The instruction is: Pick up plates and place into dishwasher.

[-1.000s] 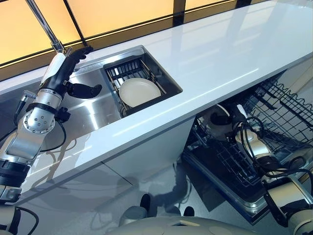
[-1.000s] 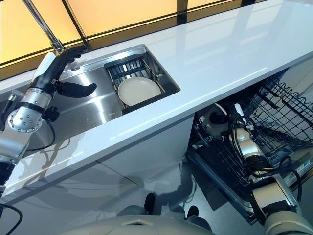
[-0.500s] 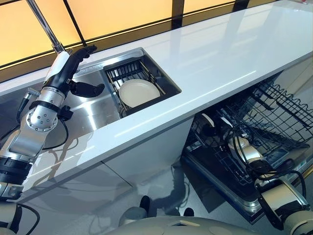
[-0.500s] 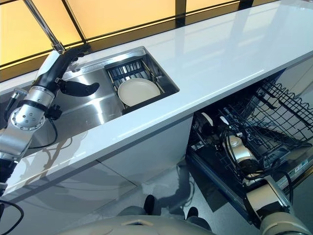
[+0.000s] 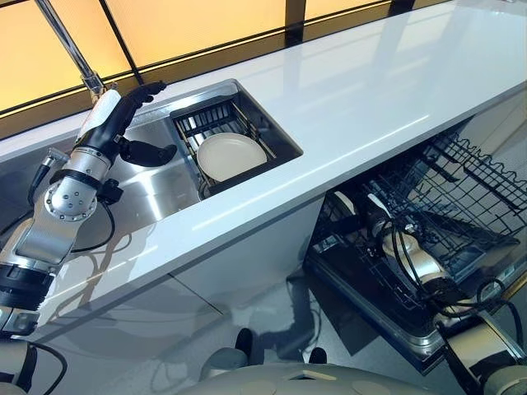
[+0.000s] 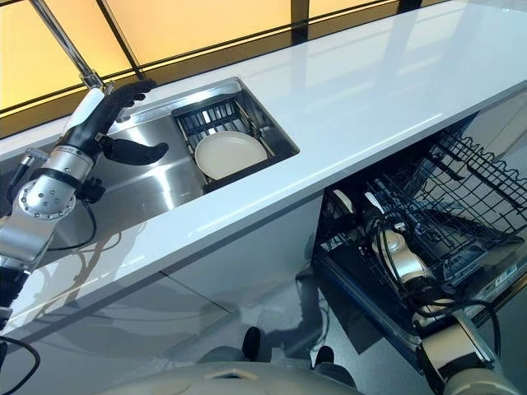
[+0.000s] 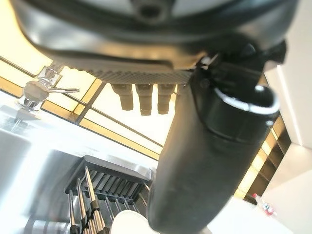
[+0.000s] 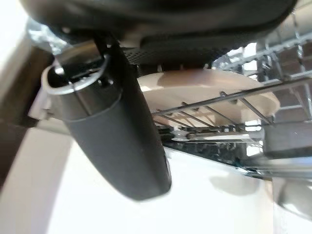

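Observation:
A cream plate [image 5: 230, 156] lies flat in the black rack [image 5: 206, 119] inside the steel sink [image 5: 156, 193]. My left hand [image 5: 123, 111] hovers open above the sink, left of that plate, with its thumb [image 7: 204, 161] held out. My right hand [image 5: 377, 222] reaches under the counter into the open dishwasher's lower rack [image 5: 379, 284]. In the right wrist view a second cream plate [image 8: 195, 85] sits among the rack wires just past the hand's thumb [image 8: 117, 131]. The hand no longer holds it.
A long white countertop [image 5: 370, 90] runs across the scene above the dishwasher. The upper wire rack [image 5: 469, 189] is pulled out on the right. A tall faucet [image 5: 70, 45] rises behind the sink, close to my left hand.
My right hand has moved lower and deeper into the dishwasher's lower rack and let go of the plate. The left hand has stayed over the sink.

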Tool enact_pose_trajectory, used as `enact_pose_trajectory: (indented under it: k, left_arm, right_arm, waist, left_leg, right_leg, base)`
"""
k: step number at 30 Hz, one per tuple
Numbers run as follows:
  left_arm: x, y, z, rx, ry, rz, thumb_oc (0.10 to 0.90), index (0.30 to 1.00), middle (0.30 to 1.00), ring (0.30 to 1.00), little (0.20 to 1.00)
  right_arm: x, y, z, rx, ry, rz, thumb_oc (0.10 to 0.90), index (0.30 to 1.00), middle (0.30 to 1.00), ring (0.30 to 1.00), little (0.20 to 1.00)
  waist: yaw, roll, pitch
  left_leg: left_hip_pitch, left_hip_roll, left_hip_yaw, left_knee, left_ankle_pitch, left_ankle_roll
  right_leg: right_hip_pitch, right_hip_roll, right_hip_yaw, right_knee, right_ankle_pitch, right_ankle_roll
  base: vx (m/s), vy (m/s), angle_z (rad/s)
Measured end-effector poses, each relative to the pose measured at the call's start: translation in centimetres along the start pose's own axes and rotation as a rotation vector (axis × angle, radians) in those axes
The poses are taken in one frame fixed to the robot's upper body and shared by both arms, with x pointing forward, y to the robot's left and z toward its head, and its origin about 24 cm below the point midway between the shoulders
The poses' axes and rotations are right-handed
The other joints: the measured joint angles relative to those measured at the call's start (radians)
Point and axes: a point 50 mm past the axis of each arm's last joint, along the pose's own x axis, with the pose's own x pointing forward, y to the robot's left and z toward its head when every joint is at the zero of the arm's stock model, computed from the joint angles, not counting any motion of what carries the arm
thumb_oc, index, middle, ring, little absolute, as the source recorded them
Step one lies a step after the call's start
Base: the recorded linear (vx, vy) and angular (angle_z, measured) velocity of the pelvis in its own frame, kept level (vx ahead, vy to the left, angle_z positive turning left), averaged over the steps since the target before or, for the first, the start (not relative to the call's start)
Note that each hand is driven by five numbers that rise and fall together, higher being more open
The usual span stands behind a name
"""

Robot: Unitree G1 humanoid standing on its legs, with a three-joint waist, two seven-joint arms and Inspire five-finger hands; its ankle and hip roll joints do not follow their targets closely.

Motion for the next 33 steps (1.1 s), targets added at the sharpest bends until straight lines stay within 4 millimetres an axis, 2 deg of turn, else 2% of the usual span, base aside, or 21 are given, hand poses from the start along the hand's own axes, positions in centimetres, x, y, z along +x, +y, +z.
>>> enact_pose_trajectory:
  k: [5, 11, 22, 28, 33]
  left_arm:
    - [-0.6, -0.3, -0.1, -0.001, 0.001, -0.010, 0.800, 0.900, 0.900, 0.900, 0.900]
    - [-1.5, -0.5, -0.6, -0.003, 0.007, -0.019, 0.800, 0.900, 0.900, 0.900, 0.900]
    - [-1.5, -0.5, -0.5, 0.030, 0.003, -0.018, 0.800, 0.900, 0.900, 0.900, 0.900]
    - [-2.6, 0.5, -1.2, 0.032, 0.032, 0.020, 0.800, 0.900, 0.900, 0.900, 0.900]
    - [-2.6, 0.7, -1.3, 0.033, 0.039, 0.026, 0.800, 0.900, 0.900, 0.900, 0.900]
  right_arm:
    - [-1.1, 0.2, 1.4, -0.076, -0.111, -0.033, 0.800, 0.900, 0.900, 0.900, 0.900]
    - [-2.0, -1.1, 0.9, -0.082, -0.134, -0.073, 0.800, 0.900, 0.900, 0.900, 0.900]
    - [-3.0, -2.3, 0.6, -0.070, -0.149, -0.131, 0.800, 0.900, 0.900, 0.900, 0.900]
    - [-4.3, -3.4, 1.8, -0.035, -0.254, -0.221, 0.800, 0.900, 0.900, 0.900, 0.900]
    - [-5.3, -5.0, 2.6, -0.037, -0.315, -0.286, 0.800, 0.900, 0.900, 0.900, 0.900]
  waist:
    - [-0.027, -0.001, 0.001]
    - [-0.050, -0.001, 0.001]
    - [-0.053, 0.000, 0.015]
    - [-0.065, -0.002, 0.030]
    - [-0.068, -0.002, 0.030]
  left_leg:
    - [-0.001, 0.000, 0.018, 0.000, -0.003, 0.002]
    - [0.000, 0.001, 0.026, 0.000, -0.007, 0.002]
    - [0.009, 0.002, 0.046, -0.002, -0.014, 0.003]
    - [0.011, 0.001, 0.049, 0.000, -0.016, 0.004]
    - [0.013, 0.001, 0.053, 0.000, -0.017, 0.004]
  right_leg:
    - [-0.010, 0.000, 0.018, 0.001, 0.000, 0.000]
    - [-0.013, 0.000, 0.028, 0.001, 0.000, 0.001]
    - [-0.013, 0.001, 0.047, -0.003, -0.003, 0.005]
    - [-0.013, 0.000, 0.052, 0.001, 0.000, 0.001]
    - [-0.014, 0.000, 0.055, 0.001, 0.000, 0.001]
  base:
    - [-0.01, 0.020, -0.10]
    - [0.00, 0.007, -0.04]
    - [0.00, 0.003, -0.05]
    - [0.00, 0.002, -0.01]
    - [0.00, 0.001, -0.02]
